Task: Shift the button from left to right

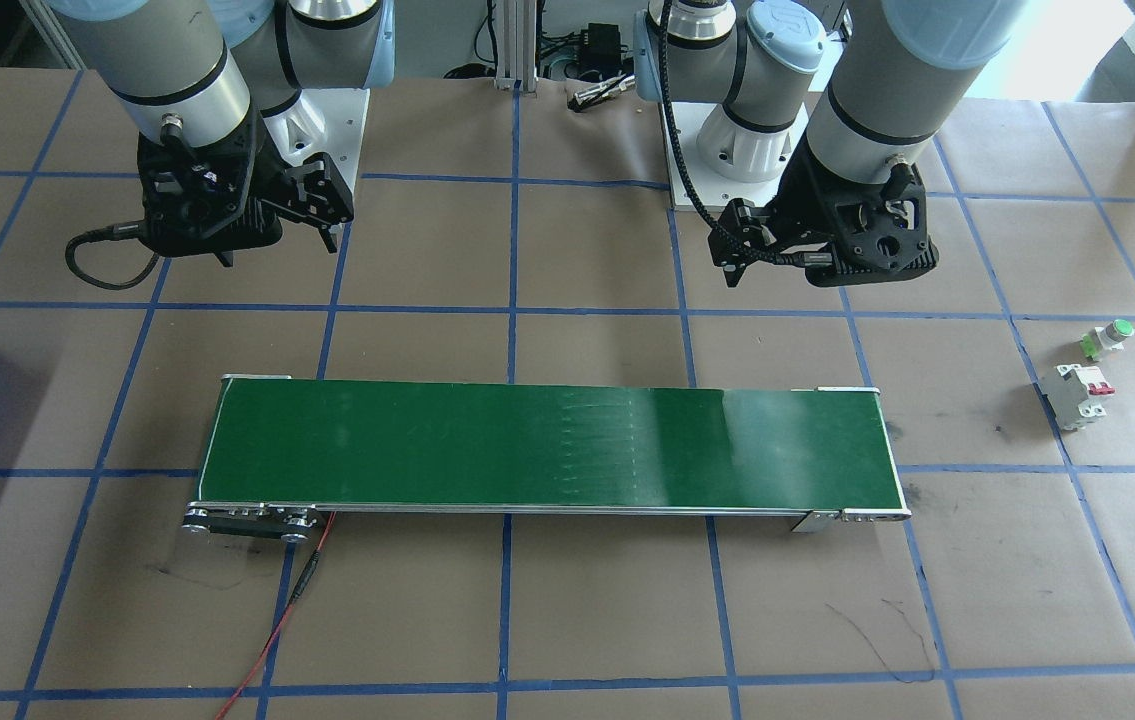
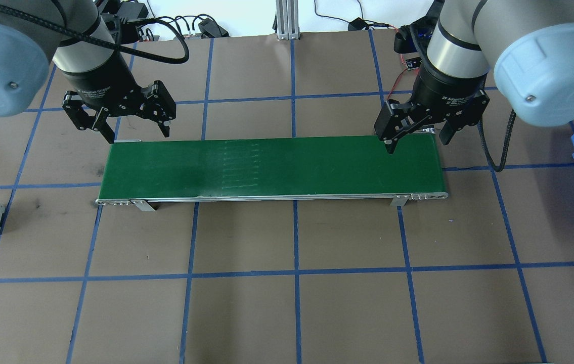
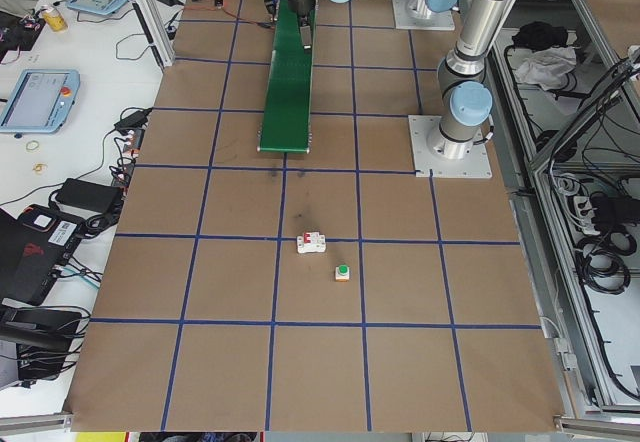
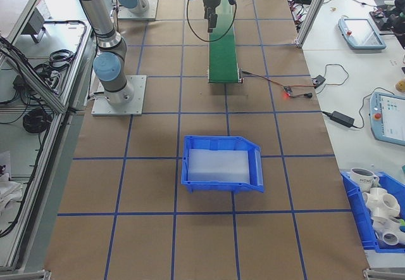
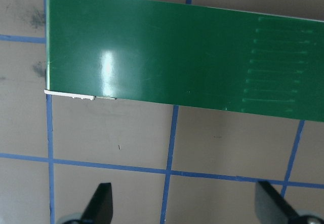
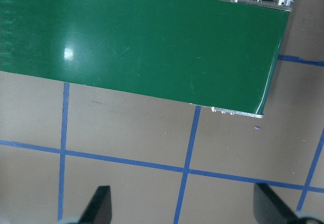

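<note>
Two arms hang above the brown table (image 2: 287, 303), which is ruled into squares by blue tape lines. A long green conveyor belt (image 2: 271, 167) lies across the middle of the table, its surface bare. A blue bin (image 4: 221, 164) sits on the table out toward the robot's right, well apart from the belt's end.

Left gripper (image 2: 135, 129): above the table by the belt's left end, on the robot's side of it. Jaws spread wide, nothing between them; the left wrist view shows both fingertips (image 5: 101, 203) far apart over bare paper.

Right gripper (image 2: 415, 139): above the belt's right end, at its edge nearer the robot. Jaws likewise wide apart and empty; the right wrist view shows the same wide gap.

A white circuit breaker (image 1: 1079, 395) with red levers lies on the table far out on the robot's left, well apart from the belt.

The button (image 1: 1107, 337), green cap and pale green base, stands upright on the table just beside the breaker, on the side nearer the robot. It touches neither gripper and is well apart from both.

A red wire (image 1: 277, 620) trails from the belt's right end across the table.
</note>
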